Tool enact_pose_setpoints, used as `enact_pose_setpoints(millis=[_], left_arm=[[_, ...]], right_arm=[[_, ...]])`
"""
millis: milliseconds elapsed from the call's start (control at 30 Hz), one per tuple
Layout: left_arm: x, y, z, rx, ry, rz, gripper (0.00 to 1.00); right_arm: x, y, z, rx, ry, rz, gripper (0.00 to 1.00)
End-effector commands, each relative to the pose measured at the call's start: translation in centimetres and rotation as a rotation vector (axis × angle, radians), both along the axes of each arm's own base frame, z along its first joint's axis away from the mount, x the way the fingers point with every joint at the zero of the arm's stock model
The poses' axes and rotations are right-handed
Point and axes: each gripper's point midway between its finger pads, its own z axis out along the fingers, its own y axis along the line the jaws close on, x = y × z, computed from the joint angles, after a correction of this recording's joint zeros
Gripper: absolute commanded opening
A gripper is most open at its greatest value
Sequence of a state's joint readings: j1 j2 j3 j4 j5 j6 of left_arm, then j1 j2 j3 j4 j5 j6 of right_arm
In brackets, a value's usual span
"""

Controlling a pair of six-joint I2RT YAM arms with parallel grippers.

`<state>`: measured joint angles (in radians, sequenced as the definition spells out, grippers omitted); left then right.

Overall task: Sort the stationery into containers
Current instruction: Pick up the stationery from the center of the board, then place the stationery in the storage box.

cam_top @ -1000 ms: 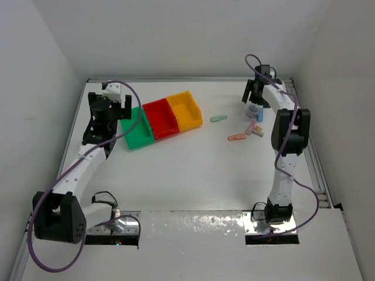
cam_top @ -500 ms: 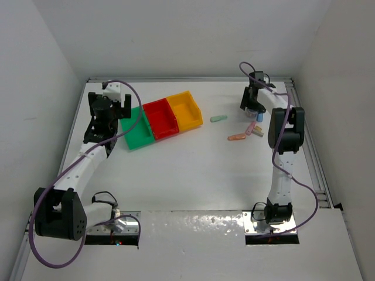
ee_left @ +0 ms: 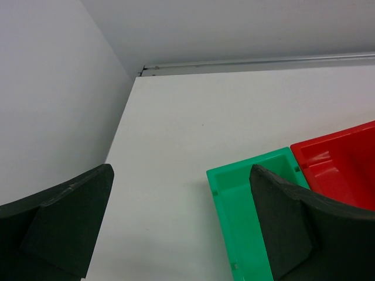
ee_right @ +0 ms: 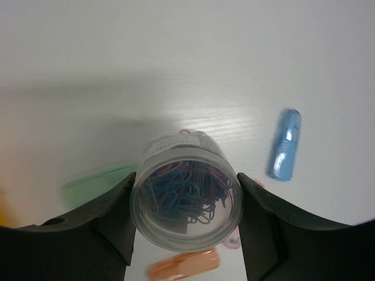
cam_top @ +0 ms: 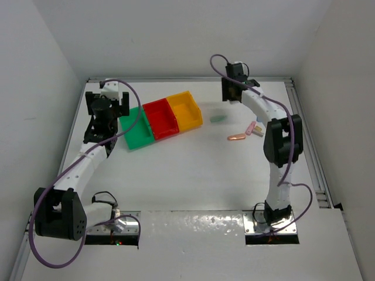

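White table [cam_top: 187, 175], three bins [cam_top: 159, 117], jar [ee_right: 176, 143] (holding paperclips [ee_right: 184, 196])

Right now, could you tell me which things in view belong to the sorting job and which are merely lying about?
Job: green bin, red bin, yellow-orange bin, tub of paper clips in the right gripper, pale green piece, orange piece, pink piece, blue piece.
Lying about: purple cables, metal base plates.

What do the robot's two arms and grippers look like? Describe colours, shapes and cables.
The left arm and right arm have white tubular links joined by chunky black joints, each with a looping purple cable. The left gripper and right gripper have broad, matte black, wedge-shaped fingers. Each base sits on a shiny metal plate.
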<state>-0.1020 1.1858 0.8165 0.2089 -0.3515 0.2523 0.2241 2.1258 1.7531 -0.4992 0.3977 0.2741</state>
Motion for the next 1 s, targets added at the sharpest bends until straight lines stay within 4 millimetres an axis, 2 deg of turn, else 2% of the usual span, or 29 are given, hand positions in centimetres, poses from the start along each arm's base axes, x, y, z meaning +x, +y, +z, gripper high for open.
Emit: enact_pose_setpoints(millis=[0,33,67,133,200,300,400,600,767,967], left_arm=[[0.0,0.2,1.1,-0.021,-0.059,0.029,1.0],[0.0,0.2,1.1,-0.02,-0.059,0.035,1.0],[0.0,0.2,1.0,-0.024,-0.06,0.037,1.0],[0.0,0.2,1.2,-0.025,-0.065,0.036,1.0],[-0.1,0.1,1.5,-0.024,-0.072,0.034,1.0],[-0.4,0.2,1.4,-0.019,-0.07,0.045,1.0],[-0.6,0.2,1.1,-0.024,-0.067,0.046,1.0],[-0.8,-0.1,0.3,-0.048,-0.054,0.036,1.0],[-0.8,-0.1,0.0,-0.051,-0.051,0.035,1.0],[-0.8,-0.2,0.1,-0.053,-0.053,0.029,1.0]], right_arm=[[0.9,9.2,9.9,0.109,-0.255,0.287,0.11],[0.3,12.7,9.5,0.13,-0.249,0.374,0.12],[0.6,14.5,10.2,0.138,-0.265,0.429,0.12],[0.4,18.5,9.5,0.165,-0.235,0.531,0.12],[1.4,20.7,8.2,0.161,-0.186,0.566,0.12],[2.3,23.2,7.3,0.177,-0.186,0.597,0.13],[2.2,24.3,5.9,0.206,-0.191,0.61,0.13],[0.9,25.5,1.8,0.221,-0.105,0.643,0.12],[-0.1,25.7,-0.7,0.199,-0.056,0.64,0.13],[0.2,25.4,-3.0,0.182,-0.034,0.585,0.16]])
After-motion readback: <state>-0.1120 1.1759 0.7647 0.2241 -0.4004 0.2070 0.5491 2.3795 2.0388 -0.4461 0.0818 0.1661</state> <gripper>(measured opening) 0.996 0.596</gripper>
